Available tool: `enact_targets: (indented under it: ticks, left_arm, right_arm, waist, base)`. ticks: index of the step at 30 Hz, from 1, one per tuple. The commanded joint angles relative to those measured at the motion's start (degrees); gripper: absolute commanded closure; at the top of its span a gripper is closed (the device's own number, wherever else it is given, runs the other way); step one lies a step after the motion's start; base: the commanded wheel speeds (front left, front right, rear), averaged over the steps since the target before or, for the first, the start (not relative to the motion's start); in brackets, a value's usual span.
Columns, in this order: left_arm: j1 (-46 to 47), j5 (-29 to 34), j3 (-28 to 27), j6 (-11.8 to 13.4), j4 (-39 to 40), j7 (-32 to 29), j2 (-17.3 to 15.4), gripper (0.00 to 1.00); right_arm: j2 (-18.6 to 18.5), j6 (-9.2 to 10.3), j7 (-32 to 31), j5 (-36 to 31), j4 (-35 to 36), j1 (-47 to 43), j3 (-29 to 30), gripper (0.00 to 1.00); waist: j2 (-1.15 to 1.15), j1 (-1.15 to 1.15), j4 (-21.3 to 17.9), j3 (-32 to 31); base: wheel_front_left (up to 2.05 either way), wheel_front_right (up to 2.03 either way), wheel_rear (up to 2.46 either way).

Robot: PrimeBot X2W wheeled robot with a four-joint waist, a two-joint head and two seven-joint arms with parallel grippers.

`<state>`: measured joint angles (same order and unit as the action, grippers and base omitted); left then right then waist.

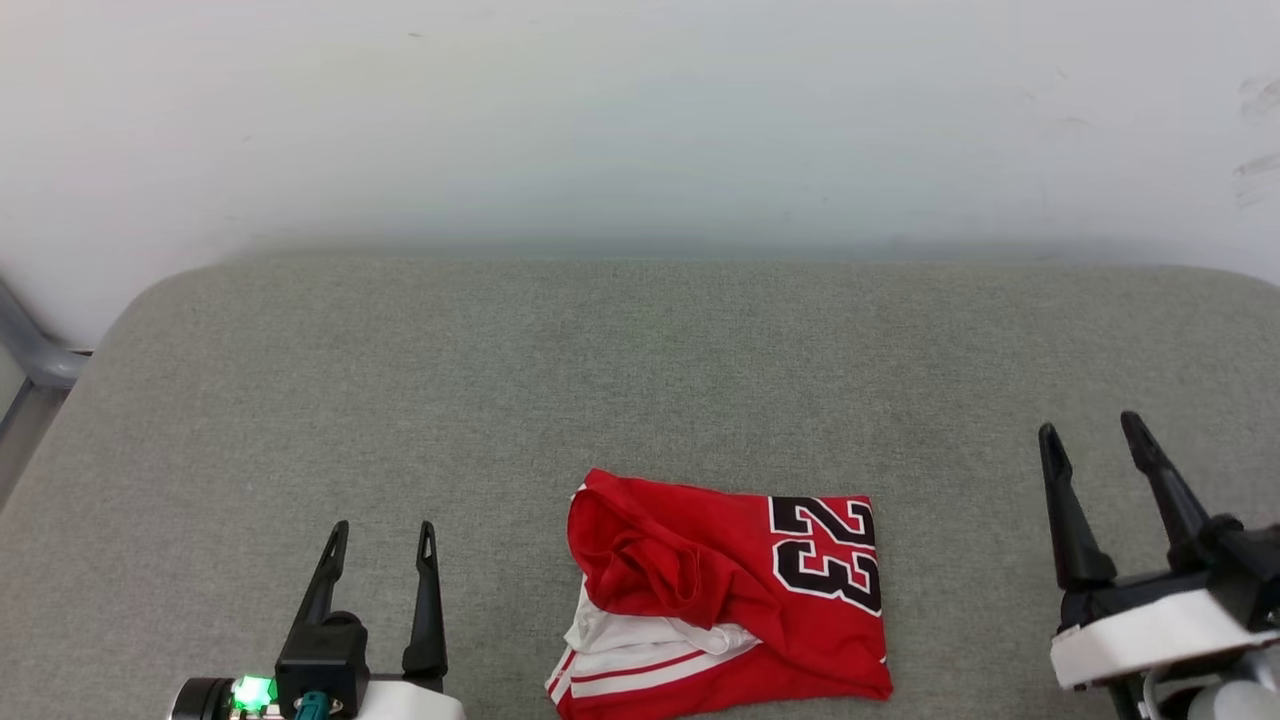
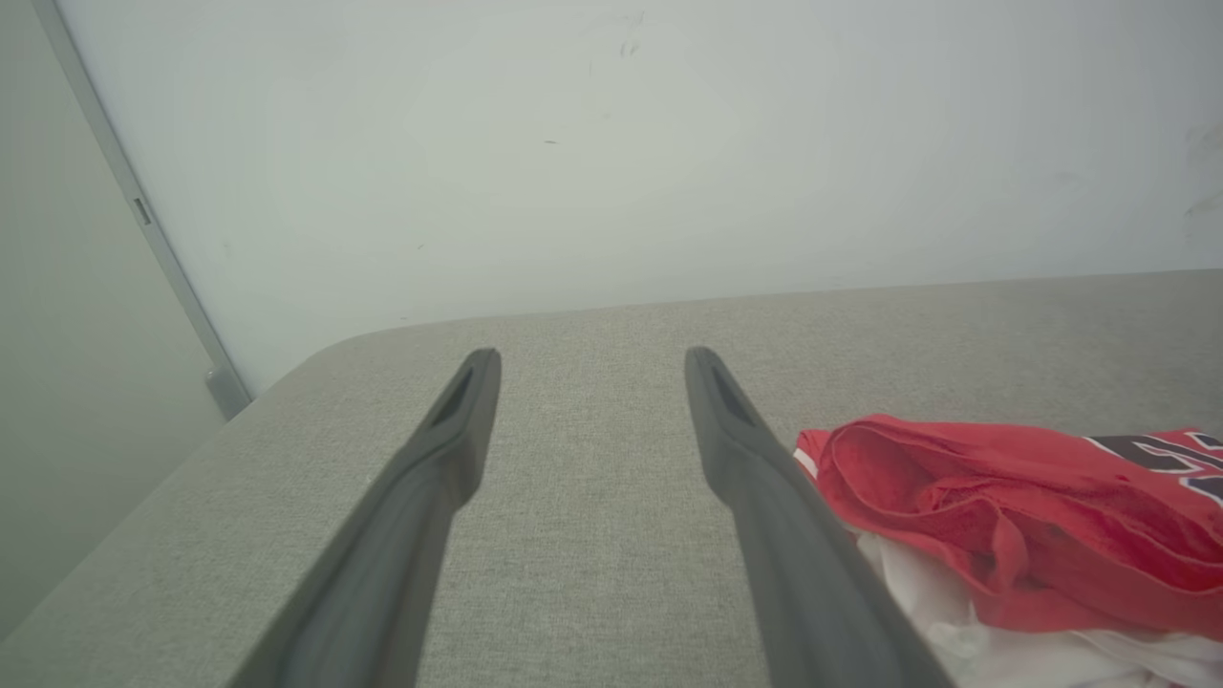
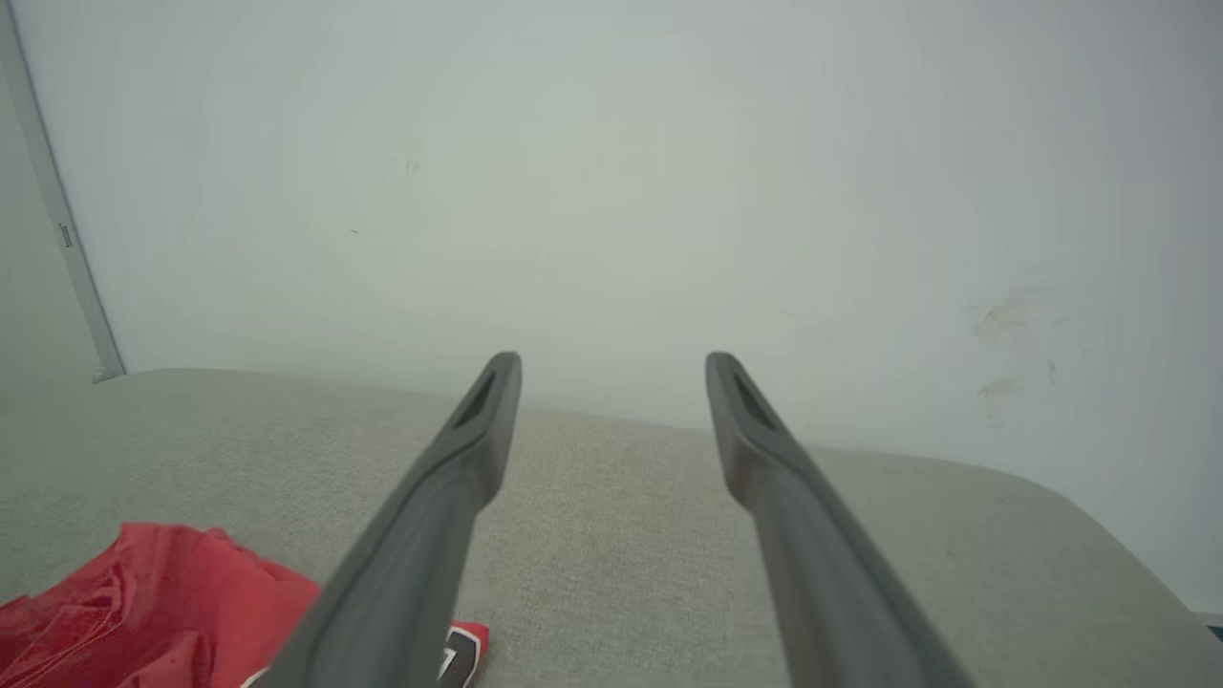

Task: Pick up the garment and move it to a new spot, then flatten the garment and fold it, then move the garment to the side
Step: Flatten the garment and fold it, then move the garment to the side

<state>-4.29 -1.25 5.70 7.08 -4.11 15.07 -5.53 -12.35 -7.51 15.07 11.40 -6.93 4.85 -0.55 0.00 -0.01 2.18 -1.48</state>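
The garment [image 1: 725, 595], red with white striped trim and a black "23", lies bunched and roughly folded near the front middle of the grey cushioned surface [image 1: 500, 380]. To its left my left gripper [image 1: 385, 535] stands open and holds nothing. On the other side my right gripper [image 1: 1092, 428] is also open, empty, and raised well off the surface. In the left wrist view the garment [image 2: 1003, 516] lies just right of the open fingers [image 2: 459, 420]. A red edge of the garment [image 3: 162, 602] sits at the lower left of the right wrist view, left of that gripper's fingers [image 3: 764, 430].
A pale wall [image 1: 640, 120] rises right behind the grey surface. A grey metal frame post [image 1: 30, 360] stands at the left edge. The surface has rounded back corners, and bare fabric stretches behind and to both sides of the garment.
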Motion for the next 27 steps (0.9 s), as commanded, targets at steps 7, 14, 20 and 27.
enact_targets:
  ticks: [7, 14, 20, 27]
  left_arm:
    - [-1.58, -0.42, 0.14, -0.55, 0.88, 0.11, -0.12, 0.00]
    - [-2.40, -0.90, 0.02, -1.82, 1.46, 0.11, 0.09, 0.00]
    - [-2.93, -1.39, -0.49, -2.57, 1.29, 0.11, 0.47, 0.00]
    - [-2.98, -1.21, -0.85, -2.83, 1.07, 0.11, 0.75, 0.00]
  right_arm:
    - [5.11, 0.05, 0.07, -1.91, 4.82, -8.29, 2.13, 0.00]
    - [7.70, 0.05, 0.08, -1.64, 5.34, -12.30, 3.05, 0.00]
    - [8.31, 0.05, 0.09, -1.82, 4.55, -12.78, 3.35, 0.00]
    - [7.99, 0.05, 0.08, -1.14, 4.56, -10.12, 3.91, 0.00]
  waist:
    - [0.00, 0.01, -0.08, -0.50]
    - [0.00, 0.01, 0.28, -0.63]
    - [0.00, 0.01, 0.37, -0.88]
    - [0.00, 0.01, 0.48, -1.03]
  base:
    - [0.00, 0.00, 0.00]
    - [0.00, 0.00, 0.00]
    - [0.00, 0.00, 0.00]
    - [0.00, 0.00, 0.00]
